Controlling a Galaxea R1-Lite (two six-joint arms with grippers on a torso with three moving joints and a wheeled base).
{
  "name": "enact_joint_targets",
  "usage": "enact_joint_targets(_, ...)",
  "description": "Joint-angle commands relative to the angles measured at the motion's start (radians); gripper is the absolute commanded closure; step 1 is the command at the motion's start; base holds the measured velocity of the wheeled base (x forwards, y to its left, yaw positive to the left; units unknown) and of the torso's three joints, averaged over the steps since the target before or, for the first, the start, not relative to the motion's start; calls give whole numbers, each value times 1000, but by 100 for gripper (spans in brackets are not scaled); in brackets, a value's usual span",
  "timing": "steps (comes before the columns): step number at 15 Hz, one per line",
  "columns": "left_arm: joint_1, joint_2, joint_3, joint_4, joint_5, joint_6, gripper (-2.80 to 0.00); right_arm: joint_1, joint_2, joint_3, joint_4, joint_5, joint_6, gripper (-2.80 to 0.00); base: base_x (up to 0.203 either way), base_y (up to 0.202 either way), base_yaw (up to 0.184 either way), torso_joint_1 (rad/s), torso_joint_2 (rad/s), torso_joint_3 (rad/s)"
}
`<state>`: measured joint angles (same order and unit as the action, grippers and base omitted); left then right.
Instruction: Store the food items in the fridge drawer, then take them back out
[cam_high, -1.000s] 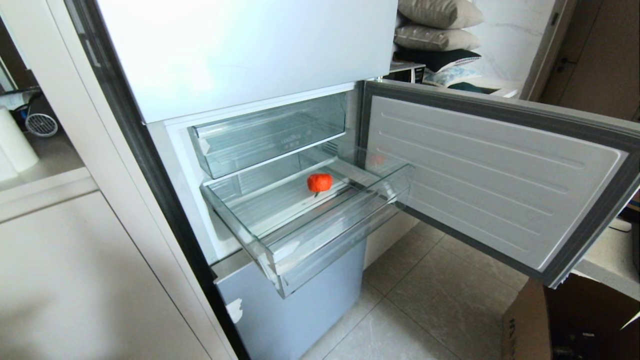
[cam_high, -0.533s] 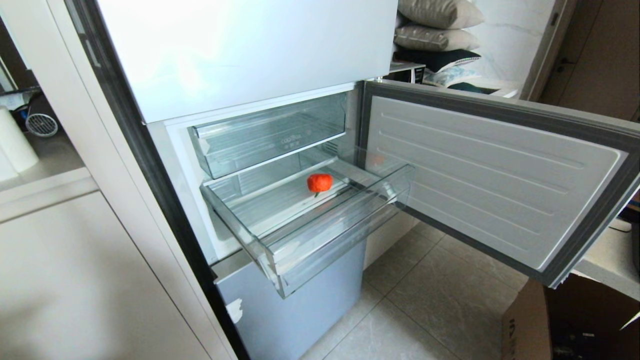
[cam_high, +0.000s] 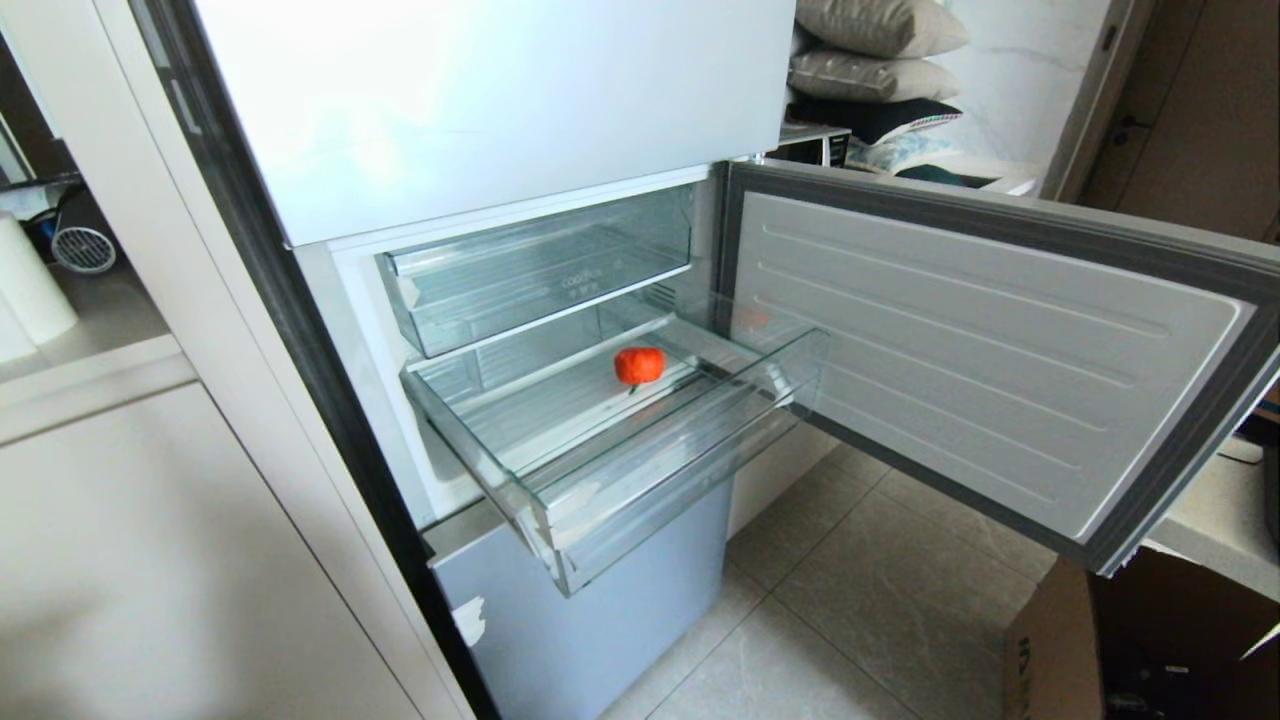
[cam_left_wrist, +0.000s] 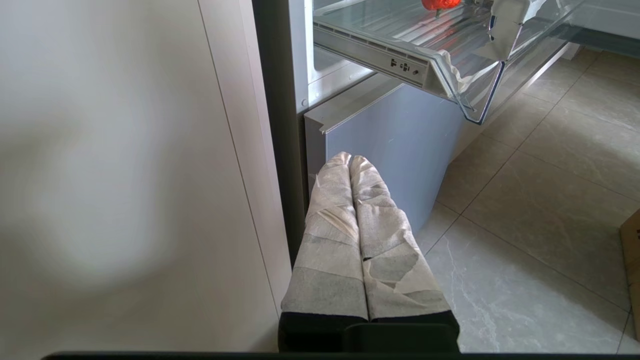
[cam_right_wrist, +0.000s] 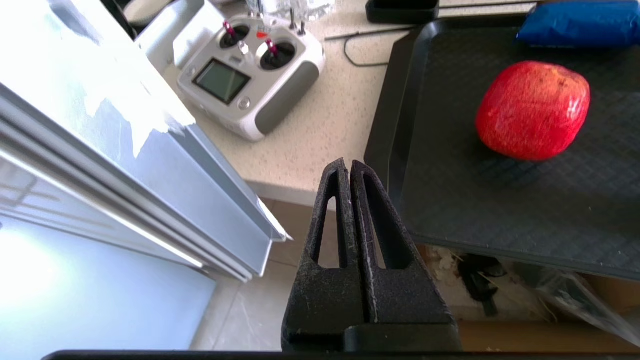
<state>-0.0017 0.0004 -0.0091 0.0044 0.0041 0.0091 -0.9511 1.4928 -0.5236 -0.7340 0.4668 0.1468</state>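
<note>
Right gripper (cam_right_wrist: 349, 170) sits pressed together and empty beside my black tray (cam_right_wrist: 400, 125); left gripper (cam_left_wrist: 350, 162), also shut and empty, is by the fridge; tomato (cam_high: 639, 365) rests in the fridge drawer (cam_high: 680, 470).

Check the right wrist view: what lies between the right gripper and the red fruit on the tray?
Only bare black tray. The right gripper, shut and empty, sits at the tray's edge, apart from the red fruit; nothing else lies on the stretch between them.
</note>
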Motion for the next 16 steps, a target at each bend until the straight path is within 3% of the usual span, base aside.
enact_joint_targets(1,0,0,0,0,0,0,0,0,-10,19,-5,3,-17,0,0,0,0,0,0,0)
enact_joint_targets(11,0,0,0,0,0,0,0,0,-54,45,-5,3,-39,0,0,0,0,0,0,0)
enact_joint_targets(16,0,0,0,0,0,0,0,0,-59,54,-5,3,-39,0,3,-7,158,2,2,1)
